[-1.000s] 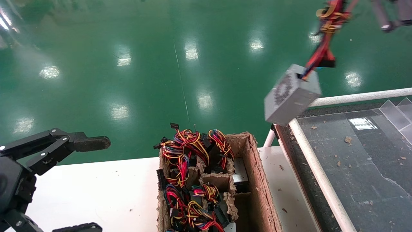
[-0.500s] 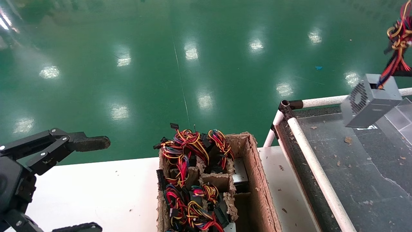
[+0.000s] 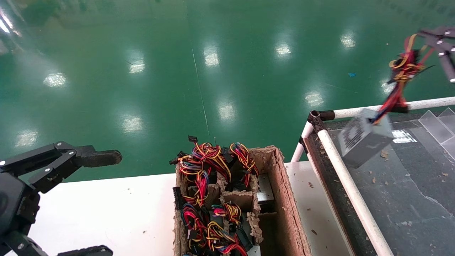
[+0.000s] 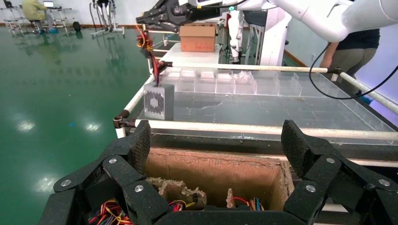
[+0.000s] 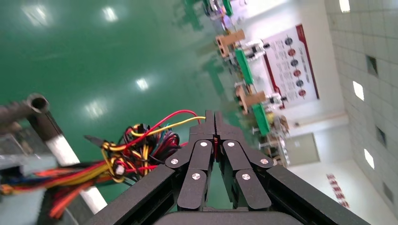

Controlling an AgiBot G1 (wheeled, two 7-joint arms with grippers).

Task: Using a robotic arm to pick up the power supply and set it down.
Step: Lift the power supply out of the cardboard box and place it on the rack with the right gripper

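In the head view the right gripper [image 3: 439, 44], far right, is clamped on the wire bundle [image 3: 403, 71]; the power supply [image 3: 364, 138] dangles below it, over the dark conveyor surface [image 3: 408, 199] just inside the white rail [image 3: 350, 195], tilted, its vent face turned left and toward the camera. The left gripper [image 3: 92, 199] sits parked near left with its fingers apart, beside the cardboard crate [image 3: 284, 199]. The left wrist view shows the box hanging clear of the surface, vent face toward the crate; its long axis I cannot tell. In the right wrist view the fingers pinch only wires. Hung this way it may swing, clip the rail, or slip free.
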